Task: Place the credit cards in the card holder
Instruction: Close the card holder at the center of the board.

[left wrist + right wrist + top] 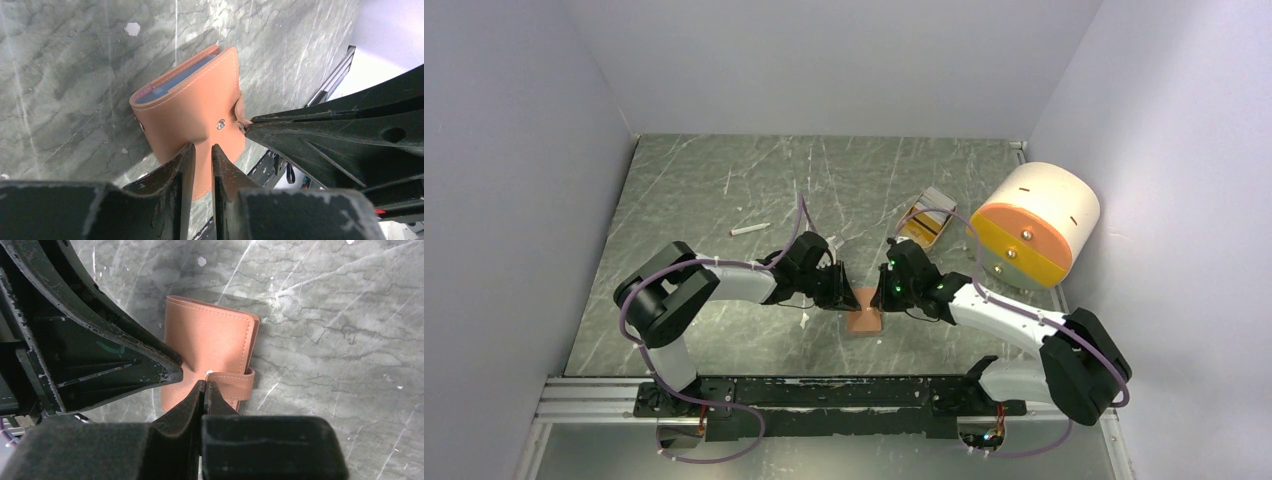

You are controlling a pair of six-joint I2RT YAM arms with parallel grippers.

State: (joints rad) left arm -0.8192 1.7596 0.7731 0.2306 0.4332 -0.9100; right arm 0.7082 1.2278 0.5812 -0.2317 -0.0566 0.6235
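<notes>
The card holder (864, 322) lies folded on the counter (724, 170), near the front edge and about midway between the two arms, its brown leather cover facing up. Both arms reach in over it, the left arm (724, 280) from the left and the right arm (1004, 320) from the right. The left jaws stand only a narrow slit apart, their fingertips (185, 160) down on the near part of the cover, and the leather puckers up between them as if pinched. The right jaws are pressed fully together, with their tip against the strap (235, 382) right by the little metal snap (220, 125); whether any leather is caught between them I can't tell. At the holder's far end the covers gape a little and the edge of a blue card (170, 85) shows inside. A small pile of cards (927, 222), yellow and whitish, sits further back to the right, near a big cream-and-orange cylinder (1034, 225). A small white stick (749, 229) lies well off to the far left
</notes>
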